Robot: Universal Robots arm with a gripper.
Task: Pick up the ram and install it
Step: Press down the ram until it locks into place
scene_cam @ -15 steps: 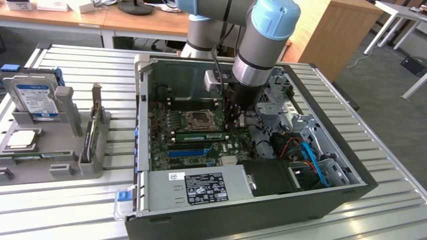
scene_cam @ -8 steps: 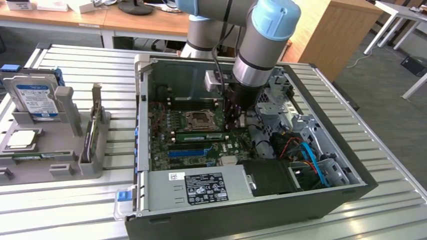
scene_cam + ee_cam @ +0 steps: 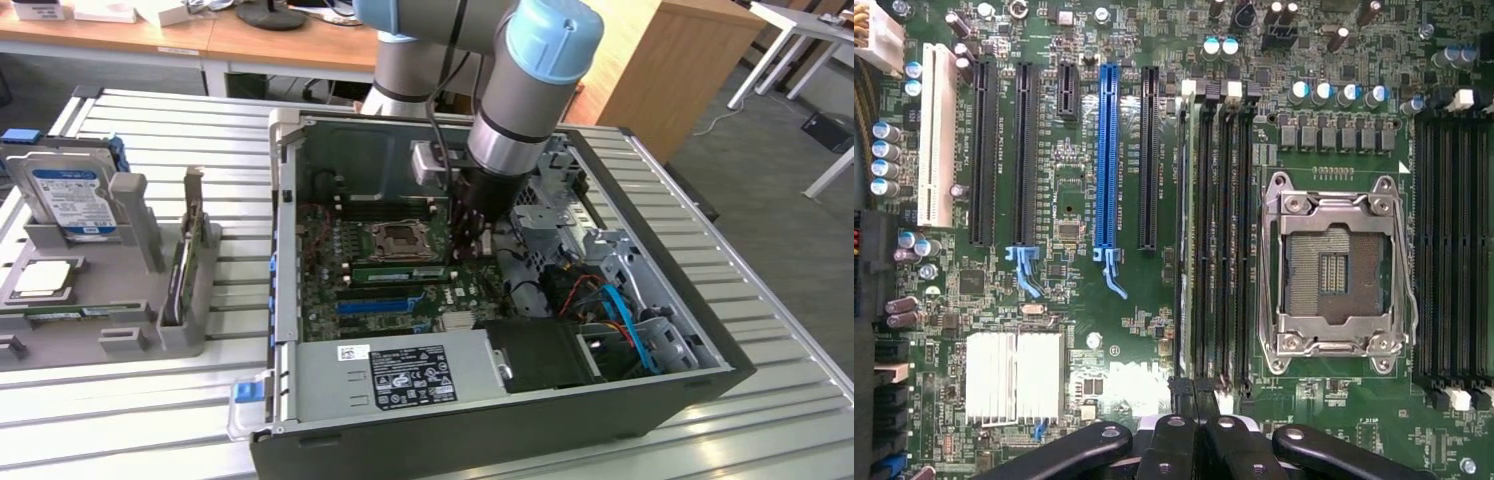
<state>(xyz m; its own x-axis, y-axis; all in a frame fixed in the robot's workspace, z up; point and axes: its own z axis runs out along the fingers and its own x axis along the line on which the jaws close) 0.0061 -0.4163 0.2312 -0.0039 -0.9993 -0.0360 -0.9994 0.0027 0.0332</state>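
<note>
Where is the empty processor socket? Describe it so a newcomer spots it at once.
Look inside the open black computer case at the green motherboard. Between two banks of long black memory slots sits the square processor socket; its silver metal frame around an empty middle sets it apart.

open computer case (image 3: 694,390) on slatted table (image 3: 160,420); hard drive (image 3: 70,198) in grey rack (image 3: 134,330).

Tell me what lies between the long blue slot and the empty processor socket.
In the wrist view, one black expansion slot and then a bank of black memory slots lie between the blue slot and the processor socket.
</note>
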